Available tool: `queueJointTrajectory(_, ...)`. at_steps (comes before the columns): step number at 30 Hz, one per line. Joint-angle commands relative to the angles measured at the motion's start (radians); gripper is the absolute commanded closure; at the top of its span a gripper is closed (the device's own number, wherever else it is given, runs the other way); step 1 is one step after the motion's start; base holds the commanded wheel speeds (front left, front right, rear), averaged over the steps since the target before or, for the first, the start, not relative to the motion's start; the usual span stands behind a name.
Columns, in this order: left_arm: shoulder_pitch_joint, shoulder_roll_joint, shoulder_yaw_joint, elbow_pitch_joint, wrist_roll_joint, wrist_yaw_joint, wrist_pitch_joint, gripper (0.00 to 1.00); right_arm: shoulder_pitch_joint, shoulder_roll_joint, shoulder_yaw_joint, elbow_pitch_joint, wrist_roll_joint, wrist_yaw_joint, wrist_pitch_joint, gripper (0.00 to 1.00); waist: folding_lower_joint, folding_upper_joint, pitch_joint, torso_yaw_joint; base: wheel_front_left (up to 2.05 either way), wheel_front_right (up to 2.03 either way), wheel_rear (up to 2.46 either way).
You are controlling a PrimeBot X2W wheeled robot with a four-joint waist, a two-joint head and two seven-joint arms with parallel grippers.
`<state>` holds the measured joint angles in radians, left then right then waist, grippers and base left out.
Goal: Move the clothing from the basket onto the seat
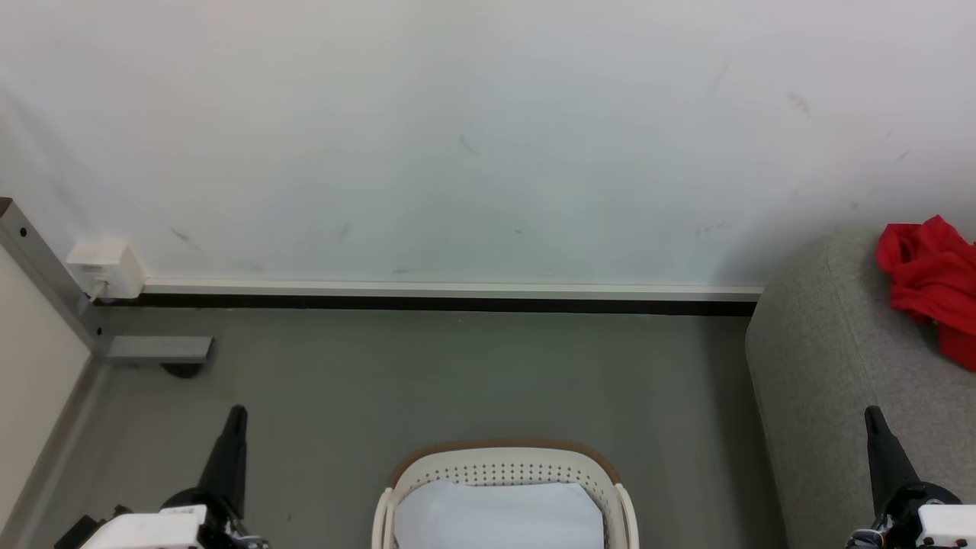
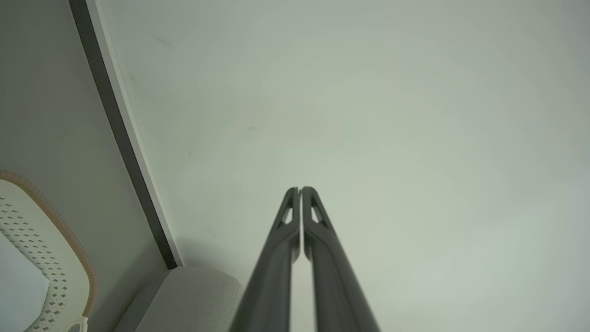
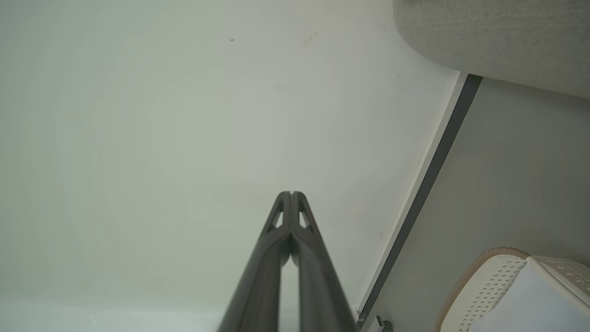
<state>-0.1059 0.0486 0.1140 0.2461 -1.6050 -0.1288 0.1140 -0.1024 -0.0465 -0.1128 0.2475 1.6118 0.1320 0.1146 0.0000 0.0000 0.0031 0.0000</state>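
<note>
- Head view: the clothing (image 1: 930, 282) lies bunched on the seat (image 1: 823, 366) at the right edge. It is cut off there, so it may be more than one garment. The basket (image 1: 503, 465) stands on the floor and holds a white sheet (image 1: 499, 515).
- Left wrist view: the left gripper (image 2: 300, 190) has its fingers pressed together, gripping nothing.
- Right wrist view: the right gripper (image 3: 291, 193) is likewise closed on nothing.

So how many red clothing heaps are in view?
1: the clothing lies on the seat, partly cut off. More may hide under the white sheet in the basket.
</note>
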Motion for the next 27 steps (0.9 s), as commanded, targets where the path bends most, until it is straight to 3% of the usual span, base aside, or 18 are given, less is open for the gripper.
queueJointTrajectory(1,-0.008,0.002,0.002,0.000,-0.014,-0.006,0.004,1.00,-0.012,-0.007,-0.004,-0.006,0.002,-0.002,0.002,1.00,0.0000,0.0000,0.000,0.000,0.00,0.00,0.00)
queueJointTrajectory(27,-0.008,0.002,0.002,-0.001,-0.014,-0.006,0.004,1.00,-0.012,-0.007,-0.004,-0.006,0.002,-0.002,0.002,1.00,0.0000,0.0000,0.000,0.000,0.00,0.00,0.00)
